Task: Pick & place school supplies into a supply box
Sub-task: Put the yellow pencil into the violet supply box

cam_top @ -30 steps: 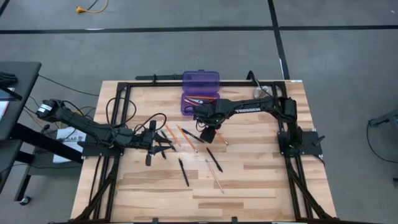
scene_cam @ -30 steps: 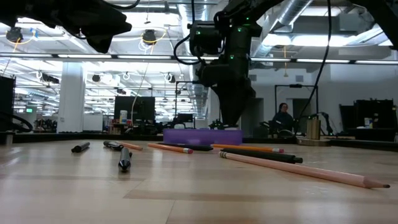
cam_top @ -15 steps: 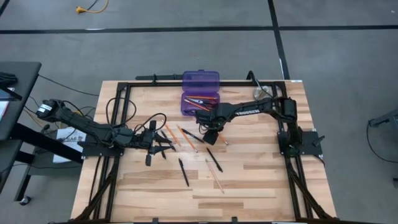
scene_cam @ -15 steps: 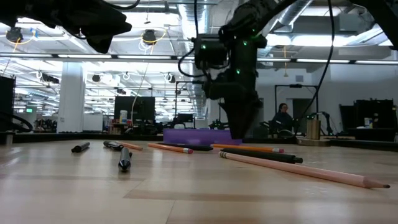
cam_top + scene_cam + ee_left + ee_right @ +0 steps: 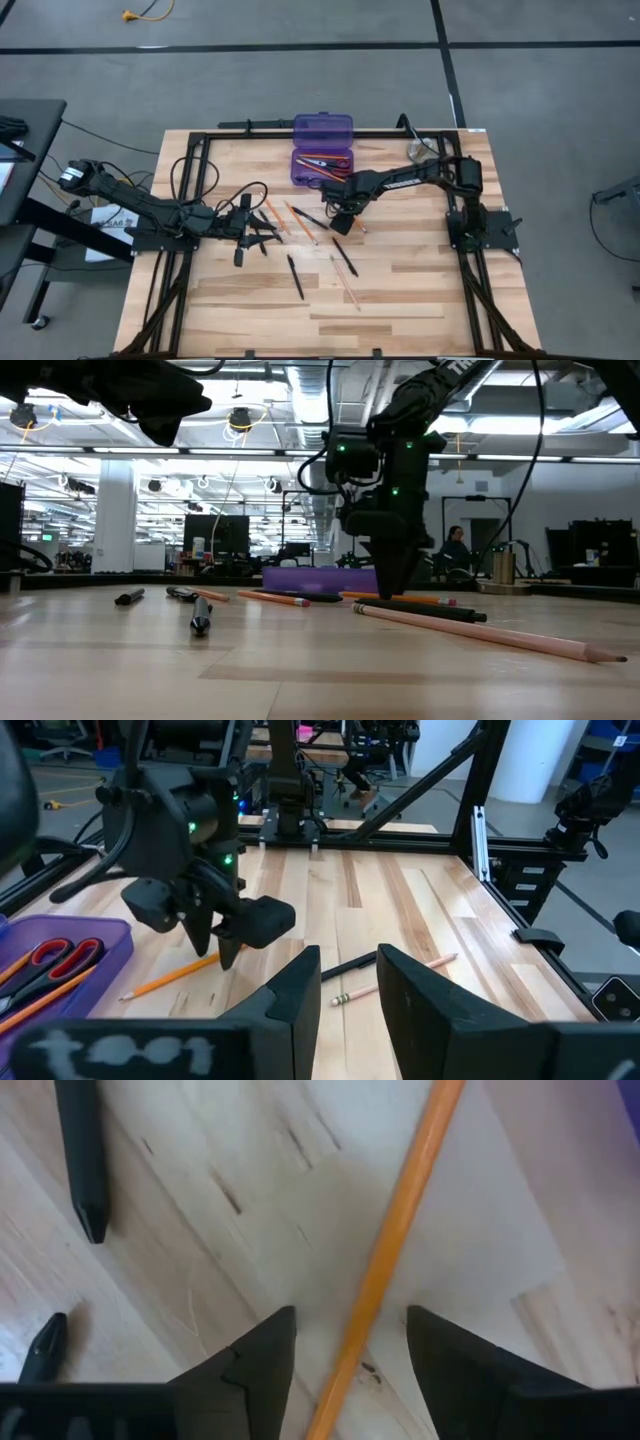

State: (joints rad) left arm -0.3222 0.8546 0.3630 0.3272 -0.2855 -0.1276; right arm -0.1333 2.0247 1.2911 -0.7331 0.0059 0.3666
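Right gripper (image 5: 340, 217) is low over the table (image 5: 420, 290), fingers parted a little, empty, straddling an orange pencil (image 5: 385, 1270) that runs between the two fingers (image 5: 250, 1360) in its wrist view. Tips look close to the wood, not yet closed on it. Judged: lining up a grasp on this pencil.

Supply box (image 5: 321, 166) sits just behind the right gripper, toward the table's far edge, lid (image 5: 323, 127) flipped open behind it. Inside: red-handled scissors (image 5: 62, 952) plus at least one orange pencil and one dark pen, exact count hard to read.

Left gripper (image 5: 243, 230) hangs above the table well off to the side of the right gripper, fingers (image 5: 300, 990) narrowly apart, nothing between them. Waiting.

Progress, as a judgement: early to middle. Scissors and a few sticks are in, most supplies still out.

Loose count on the table, high view, rough: about four orange pencils, about four black pens. One black pen (image 5: 345, 256) and one pale pencil (image 5: 346, 284) lie on the near side of the right gripper; another pen (image 5: 296, 277) farther that way; a small cluster of pencils (image 5: 296, 222) lies between the two grippers. One box, one pair of scissors.
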